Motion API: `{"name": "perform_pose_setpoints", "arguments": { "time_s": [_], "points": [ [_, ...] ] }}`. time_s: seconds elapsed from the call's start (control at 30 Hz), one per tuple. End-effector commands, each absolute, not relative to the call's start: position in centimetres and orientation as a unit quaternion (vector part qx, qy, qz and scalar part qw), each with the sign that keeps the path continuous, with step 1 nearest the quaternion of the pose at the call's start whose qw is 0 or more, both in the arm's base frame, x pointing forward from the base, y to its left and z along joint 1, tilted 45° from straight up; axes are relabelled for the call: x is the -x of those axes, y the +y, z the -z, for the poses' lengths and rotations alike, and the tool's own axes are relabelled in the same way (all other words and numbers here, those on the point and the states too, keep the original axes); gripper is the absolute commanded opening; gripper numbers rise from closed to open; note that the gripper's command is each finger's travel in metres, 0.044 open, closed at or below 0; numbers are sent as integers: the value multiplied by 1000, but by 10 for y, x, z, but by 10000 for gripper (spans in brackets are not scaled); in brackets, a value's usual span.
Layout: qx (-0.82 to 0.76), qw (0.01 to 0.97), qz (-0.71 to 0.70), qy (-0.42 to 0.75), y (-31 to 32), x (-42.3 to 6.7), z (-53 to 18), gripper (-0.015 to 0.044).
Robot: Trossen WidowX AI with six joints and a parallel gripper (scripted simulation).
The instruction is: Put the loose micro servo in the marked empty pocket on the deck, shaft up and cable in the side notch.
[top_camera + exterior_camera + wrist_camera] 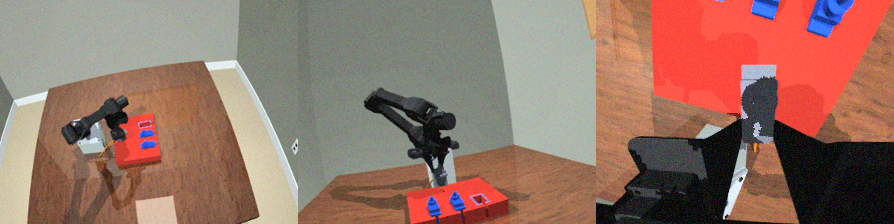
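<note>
The loose micro servo (757, 75) is grey with a dark round top. It is held just above the edge of the red deck (134, 155) (420, 196) (696, 50), on the side nearest the arm's base. My gripper (118, 136) (441, 177) (757, 123) is shut on the servo, with a black finger on each side. The servo's orange cable (106, 151) (754, 147) trails off the deck towards the base. The marked empty pocket (145, 124) (479, 199) is at the far end of the deck, apart from the gripper.
Two blue servos (144, 133) (147, 145) (432, 205) (456, 200) sit mounted in the deck beside the pocket. The arm's white base block (92, 143) (451, 166) stands close beside the deck. A pale rectangle (155, 209) lies near the table's front edge.
</note>
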State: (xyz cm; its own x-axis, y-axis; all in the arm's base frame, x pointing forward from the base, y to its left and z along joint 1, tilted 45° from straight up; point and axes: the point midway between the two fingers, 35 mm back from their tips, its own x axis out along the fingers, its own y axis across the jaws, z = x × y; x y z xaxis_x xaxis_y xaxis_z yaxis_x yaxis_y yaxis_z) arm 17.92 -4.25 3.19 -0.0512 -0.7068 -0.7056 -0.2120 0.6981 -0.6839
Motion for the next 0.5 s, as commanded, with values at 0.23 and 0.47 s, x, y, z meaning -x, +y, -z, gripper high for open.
{"name": "perform_pose_setpoints", "arguments": {
  "time_s": [0.23, 0.47],
  "points": [
    [327, 608, 206, 694, -47, -213, -36, 0],
    [327, 608, 206, 693, -50, -237, -38, 0]
  ]
}}
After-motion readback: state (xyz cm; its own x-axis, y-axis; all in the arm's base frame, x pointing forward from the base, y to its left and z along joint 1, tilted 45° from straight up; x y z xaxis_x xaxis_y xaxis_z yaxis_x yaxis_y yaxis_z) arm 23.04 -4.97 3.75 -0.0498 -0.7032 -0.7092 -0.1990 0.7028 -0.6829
